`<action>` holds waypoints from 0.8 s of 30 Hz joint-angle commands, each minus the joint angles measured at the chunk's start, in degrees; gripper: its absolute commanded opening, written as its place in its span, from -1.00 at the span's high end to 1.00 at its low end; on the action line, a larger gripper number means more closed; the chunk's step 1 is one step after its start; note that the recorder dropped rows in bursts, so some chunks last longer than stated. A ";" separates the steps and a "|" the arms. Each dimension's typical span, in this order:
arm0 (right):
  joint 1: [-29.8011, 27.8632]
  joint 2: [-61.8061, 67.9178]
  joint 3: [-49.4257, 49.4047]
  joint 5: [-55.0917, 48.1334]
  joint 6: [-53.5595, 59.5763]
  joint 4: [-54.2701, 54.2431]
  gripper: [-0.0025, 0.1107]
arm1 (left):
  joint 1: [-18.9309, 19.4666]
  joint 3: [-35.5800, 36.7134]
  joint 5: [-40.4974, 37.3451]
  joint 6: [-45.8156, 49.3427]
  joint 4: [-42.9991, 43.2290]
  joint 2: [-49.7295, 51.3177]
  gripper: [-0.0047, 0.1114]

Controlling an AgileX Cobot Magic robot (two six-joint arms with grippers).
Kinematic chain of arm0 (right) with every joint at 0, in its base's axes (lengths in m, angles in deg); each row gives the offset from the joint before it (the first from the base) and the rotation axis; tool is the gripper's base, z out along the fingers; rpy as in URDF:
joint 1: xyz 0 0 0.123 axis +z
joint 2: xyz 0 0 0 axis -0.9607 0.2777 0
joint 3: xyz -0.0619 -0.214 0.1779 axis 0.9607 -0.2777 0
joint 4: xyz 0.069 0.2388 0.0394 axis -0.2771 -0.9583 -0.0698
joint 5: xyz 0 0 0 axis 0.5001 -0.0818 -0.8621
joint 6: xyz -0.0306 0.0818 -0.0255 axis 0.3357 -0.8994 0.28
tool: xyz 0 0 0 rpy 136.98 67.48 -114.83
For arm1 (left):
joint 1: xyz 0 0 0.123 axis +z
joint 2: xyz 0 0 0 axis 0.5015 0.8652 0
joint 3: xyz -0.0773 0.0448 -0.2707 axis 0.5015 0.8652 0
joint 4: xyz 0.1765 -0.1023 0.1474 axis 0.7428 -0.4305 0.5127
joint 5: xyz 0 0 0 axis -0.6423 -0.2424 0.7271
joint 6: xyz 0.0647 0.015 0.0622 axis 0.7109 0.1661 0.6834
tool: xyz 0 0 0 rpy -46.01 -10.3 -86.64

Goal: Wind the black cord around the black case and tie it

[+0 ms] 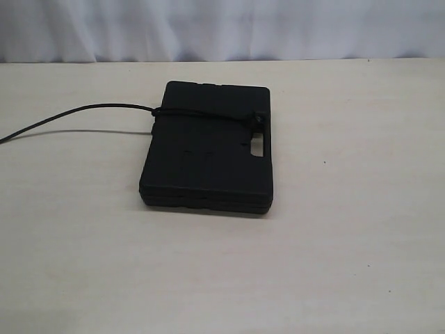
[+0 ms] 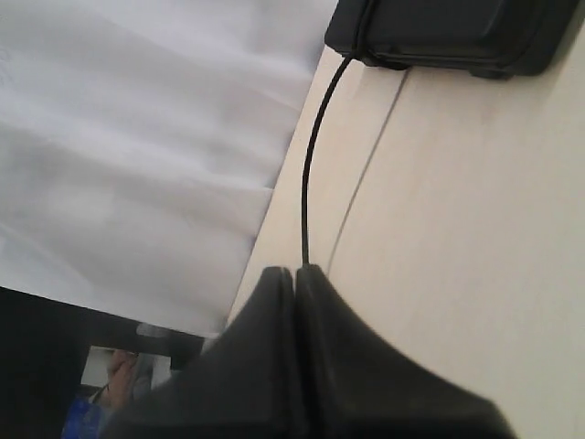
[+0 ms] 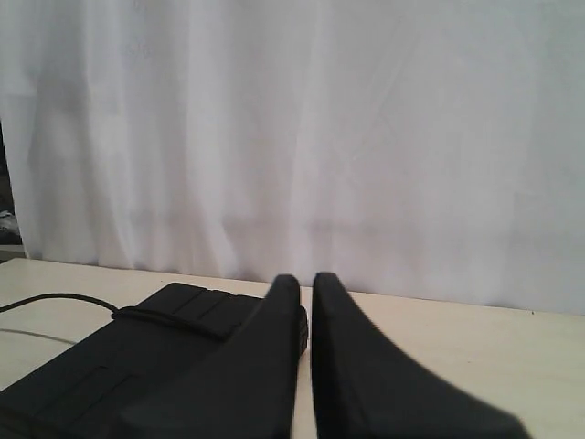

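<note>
The black case [image 1: 208, 160] lies flat on the pale table [image 1: 348, 243], its handle cutout [image 1: 258, 148] on the right. Across its far part runs the black cord [image 1: 104, 106], ending in a small knot [image 1: 258, 120] by the handle, while the other end trails off the left edge of the exterior view. Neither gripper shows there. In the left wrist view my left gripper [image 2: 294, 269] is shut on the cord [image 2: 311, 174], which leads taut to the case [image 2: 457, 32]. My right gripper [image 3: 304, 279] hovers beside the case [image 3: 110, 366], fingers nearly together, holding nothing.
A white curtain [image 1: 222, 28] hangs behind the table's far edge. In the left wrist view the table edge [image 2: 265, 229] lies close to the left gripper, with a dark space beyond it. Bare tabletop surrounds the case.
</note>
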 commanded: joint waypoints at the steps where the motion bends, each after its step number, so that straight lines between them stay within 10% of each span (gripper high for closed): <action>1: 0.32 -0.33 -0.12 -0.20 0.42 0.04 0.88 | 0.29 0.15 0.90 -0.71 -0.28 -0.12 0.92; 5: 0.29 -0.33 -0.12 -6.69 0.42 0.04 0.88 | 0.29 0.15 2.93 -8.85 -0.28 -0.12 0.92; 12: 0.29 -0.33 -0.12 -12.01 0.42 0.04 0.88 | 0.29 0.15 2.10 -59.73 -0.28 -0.12 0.92; 24: -11.12 -0.33 -0.12 -15.98 0.42 6.80 0.88 | 2.09 0.15 2.10 -64.56 0.01 -0.12 0.92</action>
